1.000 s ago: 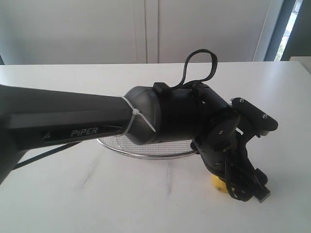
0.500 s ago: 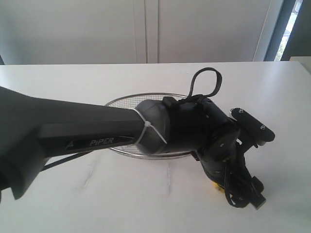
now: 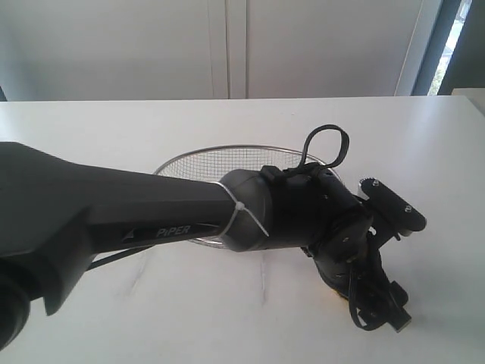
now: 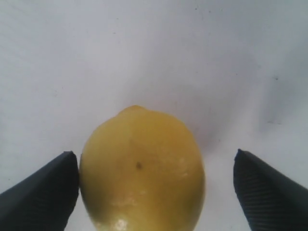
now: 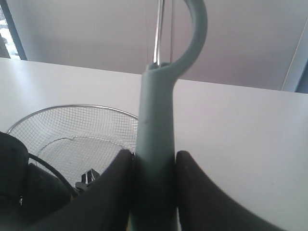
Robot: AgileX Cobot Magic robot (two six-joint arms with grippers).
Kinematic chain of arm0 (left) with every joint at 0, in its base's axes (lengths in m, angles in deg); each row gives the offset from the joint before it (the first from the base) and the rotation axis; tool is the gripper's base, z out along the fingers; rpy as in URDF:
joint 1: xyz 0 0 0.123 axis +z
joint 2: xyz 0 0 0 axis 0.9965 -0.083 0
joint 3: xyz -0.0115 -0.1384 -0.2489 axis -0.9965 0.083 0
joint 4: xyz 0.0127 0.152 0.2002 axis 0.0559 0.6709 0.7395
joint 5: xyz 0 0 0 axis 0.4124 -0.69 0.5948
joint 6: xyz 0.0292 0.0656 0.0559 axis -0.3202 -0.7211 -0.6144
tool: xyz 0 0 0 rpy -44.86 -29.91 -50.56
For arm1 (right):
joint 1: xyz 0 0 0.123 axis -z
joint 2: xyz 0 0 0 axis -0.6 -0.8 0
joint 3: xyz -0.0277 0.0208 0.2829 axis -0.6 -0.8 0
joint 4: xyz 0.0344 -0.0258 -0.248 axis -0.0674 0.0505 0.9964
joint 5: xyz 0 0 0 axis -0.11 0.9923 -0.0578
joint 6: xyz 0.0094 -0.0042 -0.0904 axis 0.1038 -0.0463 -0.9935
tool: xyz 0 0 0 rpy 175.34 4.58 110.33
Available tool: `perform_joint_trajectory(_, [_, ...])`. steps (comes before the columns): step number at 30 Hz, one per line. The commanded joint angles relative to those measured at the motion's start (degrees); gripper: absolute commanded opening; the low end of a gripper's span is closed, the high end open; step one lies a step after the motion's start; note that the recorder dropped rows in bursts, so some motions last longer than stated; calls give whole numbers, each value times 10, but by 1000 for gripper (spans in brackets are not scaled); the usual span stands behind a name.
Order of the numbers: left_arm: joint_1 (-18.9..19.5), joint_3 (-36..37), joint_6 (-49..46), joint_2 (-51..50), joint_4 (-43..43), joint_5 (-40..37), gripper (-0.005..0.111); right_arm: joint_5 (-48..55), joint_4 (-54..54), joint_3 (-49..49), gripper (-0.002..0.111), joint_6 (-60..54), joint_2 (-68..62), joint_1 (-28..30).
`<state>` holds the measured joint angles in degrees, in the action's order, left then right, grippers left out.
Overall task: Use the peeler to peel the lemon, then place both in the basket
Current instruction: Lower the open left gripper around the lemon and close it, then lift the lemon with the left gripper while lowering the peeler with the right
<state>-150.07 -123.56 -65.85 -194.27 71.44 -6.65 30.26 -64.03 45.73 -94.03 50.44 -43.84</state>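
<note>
The bright yellow lemon [image 4: 142,168] lies on the white table and fills the space between the fingers of my left gripper [image 4: 154,159], which is open. One finger [image 4: 43,192] touches the lemon's side; the other finger [image 4: 269,187] stands apart from it. In the exterior view my left arm [image 3: 288,212] reaches across to the right and hides nearly all of the lemon. My right gripper [image 5: 154,156] is shut on the pale teal handle of the peeler [image 5: 156,110], held upright; its curved head rises above. The wire mesh basket [image 3: 220,152] sits behind the left arm.
The white table [image 3: 114,129] extends to a pale wall behind. In the right wrist view the basket's rim [image 5: 72,107] lies close beside the peeler, with the black left arm [image 5: 19,187] and its cable in front of it.
My left arm has sunk lower, uncovering more of the basket behind it. The lemon, partly seen below the wrist before, is now almost hidden.
</note>
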Motion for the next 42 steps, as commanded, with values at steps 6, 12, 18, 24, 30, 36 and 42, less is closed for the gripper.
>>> perform_joint_trajectory(6, [-4, -1, 5, 1, 1, -4, 59, -11, -1, -2, 0, 2, 3, 1])
perform_joint_trajectory(12, [-4, -1, 3, 13, 0, -30, 0, -11, -1, -2, 0, 2, 3, 1])
perform_joint_trajectory(18, [-4, -1, -10, 71, 1, -52, 0, -12, 15, -2, 0, 2, 3, 1])
perform_joint_trajectory(24, [-4, -1, -28, 145, 49, -157, 0, -15, 36, -2, 0, 9, 3, 1])
perform_joint_trajectory(30, [-4, 39, -27, 228, 116, -206, 0, -16, 135, -6, 0, 96, 3, 1])
perform_joint_trajectory(36, [-4, 212, -26, 380, 169, -193, 0, -30, 137, -30, 0, 109, -1, 1])
perform_joint_trajectory(42, [-4, 368, -24, 566, 233, -104, 0, 28, -47, -15, 0, -90, -98, 0])
